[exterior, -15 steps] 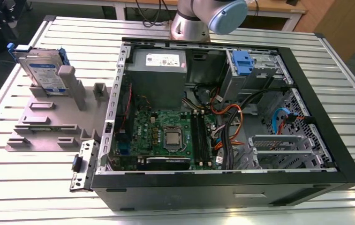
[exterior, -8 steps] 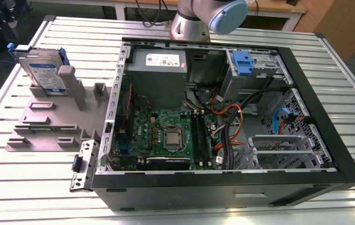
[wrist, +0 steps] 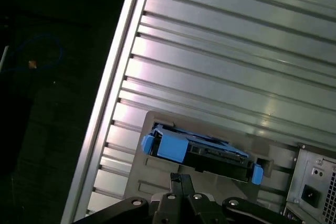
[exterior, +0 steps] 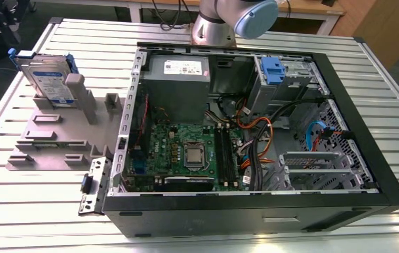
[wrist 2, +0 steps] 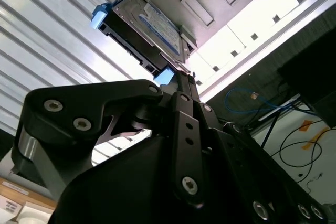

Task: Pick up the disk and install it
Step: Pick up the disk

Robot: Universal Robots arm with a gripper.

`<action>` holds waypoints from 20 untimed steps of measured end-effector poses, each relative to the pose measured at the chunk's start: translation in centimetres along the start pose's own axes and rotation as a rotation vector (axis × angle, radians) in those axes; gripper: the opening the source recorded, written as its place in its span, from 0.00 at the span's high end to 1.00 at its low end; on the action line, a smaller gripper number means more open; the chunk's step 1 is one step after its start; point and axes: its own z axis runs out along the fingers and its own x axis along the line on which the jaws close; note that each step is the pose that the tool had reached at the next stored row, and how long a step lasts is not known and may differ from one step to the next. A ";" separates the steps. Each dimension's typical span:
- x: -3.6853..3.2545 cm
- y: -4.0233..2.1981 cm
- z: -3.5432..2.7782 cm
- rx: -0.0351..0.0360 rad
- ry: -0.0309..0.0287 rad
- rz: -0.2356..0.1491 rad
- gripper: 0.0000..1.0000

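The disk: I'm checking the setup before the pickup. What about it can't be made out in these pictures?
1. Exterior view: the disk has its bottom edge sunk in the grey holder, whose post covers one corner.
2. Second wrist view: the gripper covers the disk's near corner.
3. First wrist view: the disk shows edge-on, so its label face is out of sight.

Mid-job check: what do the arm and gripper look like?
The arm is a silver-grey tube with a rounded pale-blue joint cap. The gripper is black, built of angular linked bars with silver screw heads.
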 end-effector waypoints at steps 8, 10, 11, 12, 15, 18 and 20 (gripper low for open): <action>0.00 0.00 0.00 -0.0003 0.0047 -0.110 0.89; 0.00 0.00 0.00 -0.0004 0.0060 -0.138 0.89; 0.00 0.00 0.00 -0.0005 0.0066 -0.151 0.89; 0.00 0.00 0.00 -0.0005 0.0071 -0.164 0.89; 0.00 0.00 0.01 -0.0006 0.0087 -0.203 0.89; 0.00 0.00 0.02 -0.0007 0.0104 -0.242 0.89; 0.00 0.00 0.02 -0.0008 0.0115 -0.267 0.89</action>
